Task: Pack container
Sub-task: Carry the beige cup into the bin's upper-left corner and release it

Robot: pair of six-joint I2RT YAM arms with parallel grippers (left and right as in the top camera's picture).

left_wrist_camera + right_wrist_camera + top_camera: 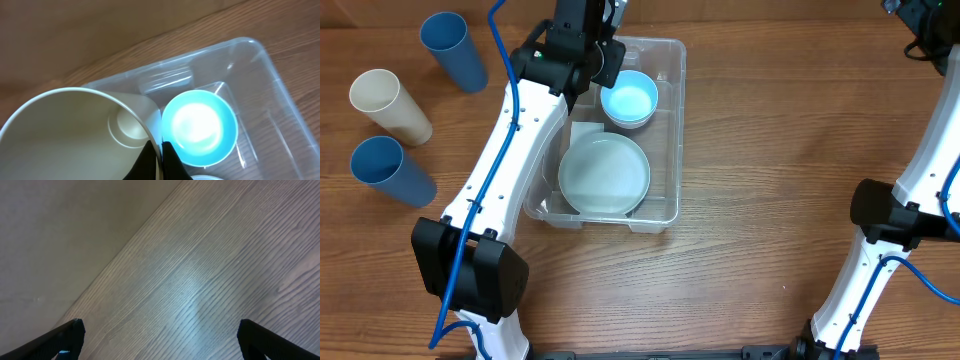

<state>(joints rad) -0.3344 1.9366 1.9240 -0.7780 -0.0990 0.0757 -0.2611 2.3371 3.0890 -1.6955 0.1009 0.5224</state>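
The clear container [678,130] stands mid-table and holds a light blue bowl [630,100] at its far end and a pale round plate [604,173] at its near end. My left gripper [161,150] is shut on the rim of a cream cup [75,135], held tilted over the container's far left corner, beside the blue bowl [200,127]. In the overhead view the left wrist [582,45] hides most of that cup. My right gripper [160,335] is open and empty over bare wood at the far right.
Three cups lie on the table at the left: a blue one [455,50], a cream one [390,105] and another blue one [392,170]. The right arm's base [890,215] stands at the right side.
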